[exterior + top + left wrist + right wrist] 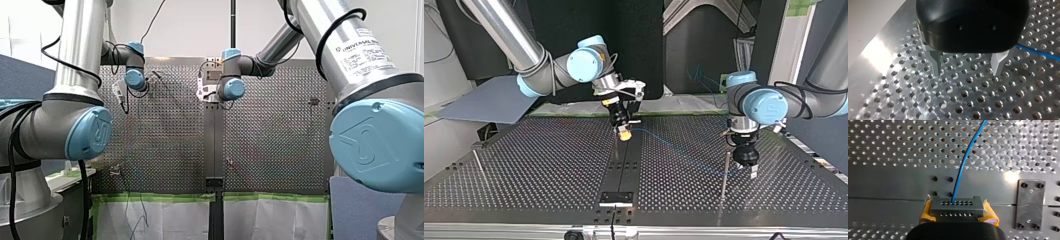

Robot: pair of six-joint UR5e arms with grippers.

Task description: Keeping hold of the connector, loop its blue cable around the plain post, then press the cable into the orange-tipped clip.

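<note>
My right end effector [623, 131] is clamped on the connector [956, 207], its yellow pads pressing on both ends of the grey block. It hangs low over the dark middle strip of the bench [524, 165]. The blue cable [965, 163] leaves the connector's face and trails across the perforated plate toward the top view's right. There it reaches a thin upright rod, which I take to be the plain post [724, 175]. My left end effector [966, 72] hovers just beside that post with its fingers spread wide and nothing between them, and the cable passes off to one side of it. I judge the looping step is in hand and not yet done, though I cannot tell which side of the post the cable lies on. Next I need to carry the connector round the post without loosening my hold. I cannot pick out the orange-tipped clip in any view.
</note>
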